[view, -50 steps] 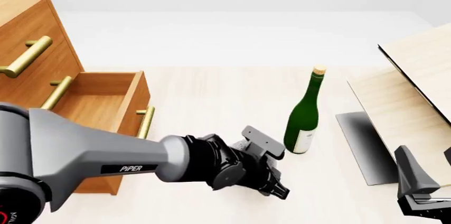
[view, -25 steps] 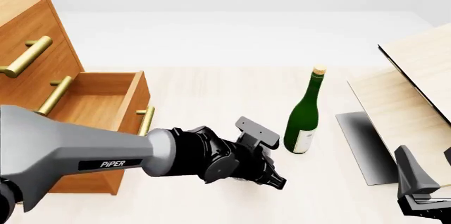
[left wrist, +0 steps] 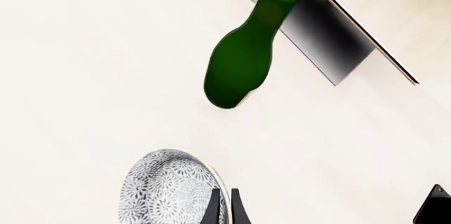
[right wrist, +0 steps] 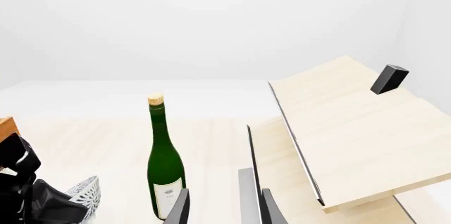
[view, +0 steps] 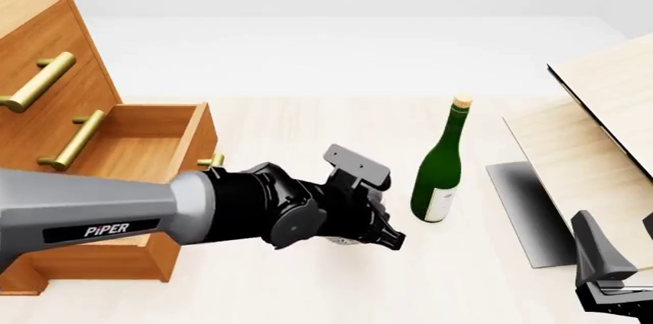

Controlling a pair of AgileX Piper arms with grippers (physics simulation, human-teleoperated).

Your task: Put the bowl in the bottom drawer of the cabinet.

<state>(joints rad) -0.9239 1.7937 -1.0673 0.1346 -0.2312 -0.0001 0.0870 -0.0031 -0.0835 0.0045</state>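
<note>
A tall orange-brown cabinet [view: 46, 72] is standing at the far left of a pale table [view: 306, 133]. Its bottom drawer [view: 143, 160] is pulled open toward the right, its wooden box empty as far as can be seen, with a brass bar handle [view: 211, 162] partly hidden behind the arm.

The left arm is reaching in from the left, across the front of the open drawer, with its left gripper [view: 383, 236] sitting low over the table near the middle. In the left wrist view its thin dark fingers [left wrist: 213, 211] are pinching the rim of the bowl [left wrist: 171, 189], a small white bowl with a fine grey pattern; one finger is sitting inside the rim and one outside, so the gripper is grasping the bowl by its edge. From the front the bowl is almost wholly hidden under the wrist. In the right wrist view the bowl [right wrist: 86, 191] is tilting, its open side turned toward the left arm.

A green bottle [view: 442, 167] is standing upright just right of the gripper, close but apart. The right gripper [right wrist: 218, 205] is resting at the near right, its fingers parted around nothing, beside a slanted light-wood board structure [view: 602, 118].

The drawer is lying to the left and a little farther than the held bowl, so the left arm is the nearer one, and the carry looks to be a sweep leftward over the drawer's front edge.
</note>
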